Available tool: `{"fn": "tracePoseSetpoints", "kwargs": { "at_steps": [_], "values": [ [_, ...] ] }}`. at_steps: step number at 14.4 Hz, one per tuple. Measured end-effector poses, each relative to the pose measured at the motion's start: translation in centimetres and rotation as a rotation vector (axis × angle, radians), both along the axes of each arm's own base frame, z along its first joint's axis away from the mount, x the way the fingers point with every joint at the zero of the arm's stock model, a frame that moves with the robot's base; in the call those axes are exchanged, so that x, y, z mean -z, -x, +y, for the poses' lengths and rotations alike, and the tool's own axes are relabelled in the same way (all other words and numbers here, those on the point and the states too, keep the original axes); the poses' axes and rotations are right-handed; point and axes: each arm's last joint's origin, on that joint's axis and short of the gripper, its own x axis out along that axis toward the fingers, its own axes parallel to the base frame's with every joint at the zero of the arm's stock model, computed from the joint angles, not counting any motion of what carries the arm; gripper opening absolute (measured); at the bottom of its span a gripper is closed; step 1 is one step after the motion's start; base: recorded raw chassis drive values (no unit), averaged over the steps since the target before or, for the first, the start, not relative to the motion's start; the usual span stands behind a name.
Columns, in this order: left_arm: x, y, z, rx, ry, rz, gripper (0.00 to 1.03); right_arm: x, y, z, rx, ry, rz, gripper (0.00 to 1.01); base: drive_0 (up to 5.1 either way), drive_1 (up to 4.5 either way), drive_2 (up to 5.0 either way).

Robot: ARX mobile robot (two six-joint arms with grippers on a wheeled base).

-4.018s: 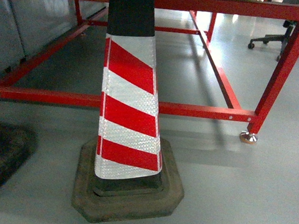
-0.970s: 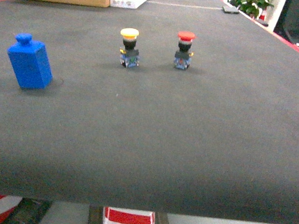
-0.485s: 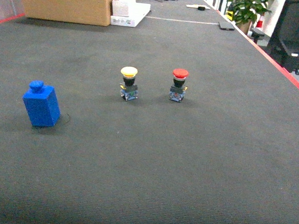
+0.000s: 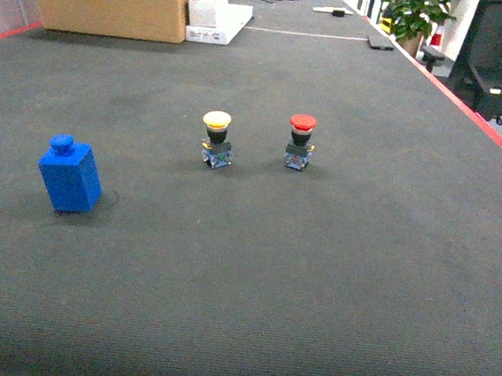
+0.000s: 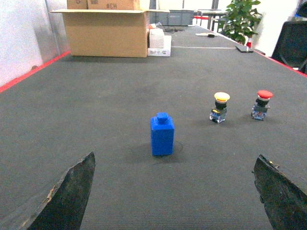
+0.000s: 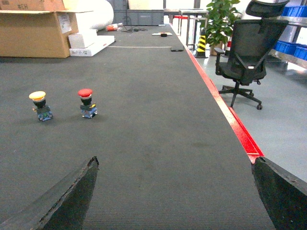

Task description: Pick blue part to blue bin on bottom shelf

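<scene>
Blue part [image 4: 70, 175] upright on the dark tabletop [image 4: 314, 274], left of the yellow-capped button [image 4: 216, 137] and red-capped button [image 4: 300, 140], well apart from both. Left hand [image 5: 168, 191] spread wide, part ahead between the fingers. Right hand [image 6: 175, 191] spread wide over bare mat.

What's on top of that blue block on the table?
The blue part has a small round blue knob on top, the same colour as its body. Nothing else rests on it. It stands on the dark table mat. Its underside is hidden against the mat.
</scene>
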Motion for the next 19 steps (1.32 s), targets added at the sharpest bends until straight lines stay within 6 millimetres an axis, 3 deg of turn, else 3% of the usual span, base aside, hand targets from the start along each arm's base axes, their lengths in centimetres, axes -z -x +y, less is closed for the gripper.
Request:
{"fn": "tracePoseSetpoints", "kwargs": {
  "at_steps": [3,4,6,8,10,13,16,19],
  "values": [
    [0.0,0.0,0.0,0.000,0.000,0.000,0.98,0.0,0.0,0.0,0.000,0.000,0.000,0.98,0.0,0.00,0.0],
    [0.3,-0.1,-0.1,-0.073,0.029,0.109,0.98,0.0,0.0,0.0,0.000,0.000,0.000,0.98,0.0,0.00,0.0],
    [2.0,-2.0,0.3,-0.237,0.043,0.226,0.98,0.0,0.0,0.0,0.000,0.000,-0.001,0.98,0.0,0.00,0.0],
    [1.6,-5.5,0.6,-0.194,0.058,0.210,0.98,0.0,0.0,0.0,0.000,0.000,-0.001,0.98,0.0,0.00,0.0],
    [0.7,-11.0,0.1,-0.110,0.060,0.188,0.98,0.0,0.0,0.0,0.000,0.000,0.000,0.98,0.0,0.00,0.0],
    [3.3,-16.3,-1.0,-0.030,0.051,0.333,0.98,0.0,0.0,0.0,0.000,0.000,0.000,0.98,0.0,0.00,0.0],
    [5.1,-21.1,-1.1,-0.018,0.035,0.358,0.98,0.0,0.0,0.0,0.000,0.000,0.000,0.98,0.0,0.00,0.0],
    [8.1,-24.2,-0.8,-0.028,0.035,0.428,0.98,0.0,0.0,0.0,0.000,0.000,0.000,0.98,0.0,0.00,0.0]
  ]
}}
